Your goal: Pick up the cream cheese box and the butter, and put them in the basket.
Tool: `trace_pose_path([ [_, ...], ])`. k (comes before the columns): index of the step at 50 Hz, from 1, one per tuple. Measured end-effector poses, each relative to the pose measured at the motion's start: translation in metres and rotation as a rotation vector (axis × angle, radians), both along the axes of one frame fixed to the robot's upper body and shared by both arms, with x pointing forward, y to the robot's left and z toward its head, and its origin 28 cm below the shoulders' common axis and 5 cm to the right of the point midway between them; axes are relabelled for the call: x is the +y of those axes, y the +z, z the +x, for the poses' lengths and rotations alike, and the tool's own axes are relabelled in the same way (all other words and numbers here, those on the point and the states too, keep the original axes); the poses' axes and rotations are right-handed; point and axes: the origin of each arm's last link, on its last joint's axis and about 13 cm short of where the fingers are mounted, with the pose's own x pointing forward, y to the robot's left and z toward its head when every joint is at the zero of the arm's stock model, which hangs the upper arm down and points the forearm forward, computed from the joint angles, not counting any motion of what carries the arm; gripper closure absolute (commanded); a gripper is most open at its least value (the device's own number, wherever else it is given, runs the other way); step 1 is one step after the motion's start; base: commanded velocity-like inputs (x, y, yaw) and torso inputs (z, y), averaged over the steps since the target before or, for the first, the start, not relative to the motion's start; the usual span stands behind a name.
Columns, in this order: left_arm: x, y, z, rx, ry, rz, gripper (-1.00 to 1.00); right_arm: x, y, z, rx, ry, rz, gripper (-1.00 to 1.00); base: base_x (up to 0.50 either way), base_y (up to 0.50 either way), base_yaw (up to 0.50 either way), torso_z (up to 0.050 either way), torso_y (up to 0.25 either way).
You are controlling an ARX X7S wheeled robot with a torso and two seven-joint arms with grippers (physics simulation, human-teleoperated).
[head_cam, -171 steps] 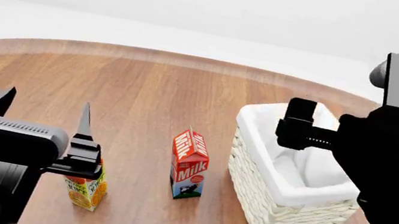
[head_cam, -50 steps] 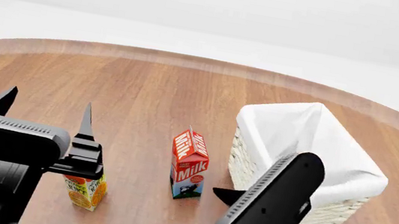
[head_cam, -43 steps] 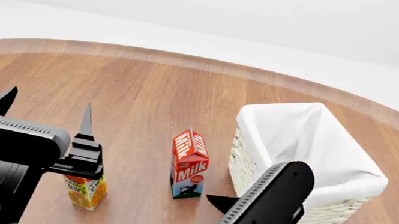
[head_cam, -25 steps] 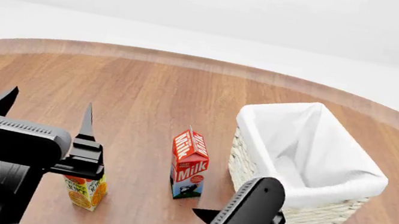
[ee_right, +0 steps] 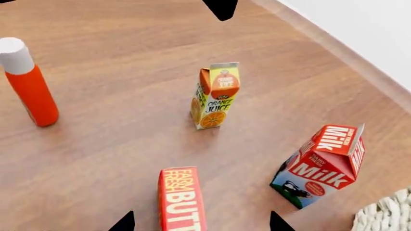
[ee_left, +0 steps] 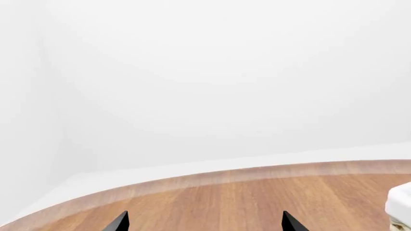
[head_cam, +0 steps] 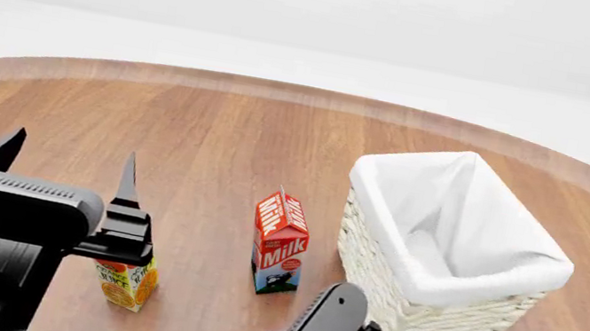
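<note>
Our right wrist view shows the red-orange rectangular butter box (ee_right: 182, 199), cut off at the frame's edge. Both grippers, left (head_cam: 65, 165) and right (ee_right: 200, 222), hang spread and empty.

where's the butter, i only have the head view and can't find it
Observer: The butter lies flat on the table; the right wrist view shows it between the two lower fingertips of the right gripper.
Operator: is that gripper open
Observer: Yes, nothing is between its fingertips; the butter is below them, not gripped.
Operator: anything beside the butter
Observer: An orange bottle with a white cap stands apart from it; the head view misses that.
Operator: cream cheese box?
Observer: Not visible in any view; the basket interior shows only white liner.
</note>
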Motion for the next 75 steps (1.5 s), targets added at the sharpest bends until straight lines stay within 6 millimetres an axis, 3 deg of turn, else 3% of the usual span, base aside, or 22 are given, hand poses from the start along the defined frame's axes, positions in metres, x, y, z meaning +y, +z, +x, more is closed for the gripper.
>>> trace_pose_path([
  [43,-0.001,0.000,0.001,0.001,-0.002,0.002,-1.00,0.005,-0.011,0.029,0.021,0.088,-0.031,-1.00,0.00,0.00,0.00,0.000,0.000],
  [75,0.000,0.000,0.001,0.001,-0.002,0.002,-1.00,0.008,-0.032,0.049,0.099,0.111,-0.068,-1.00,0.00,0.00,0.00,0.000,0.000],
])
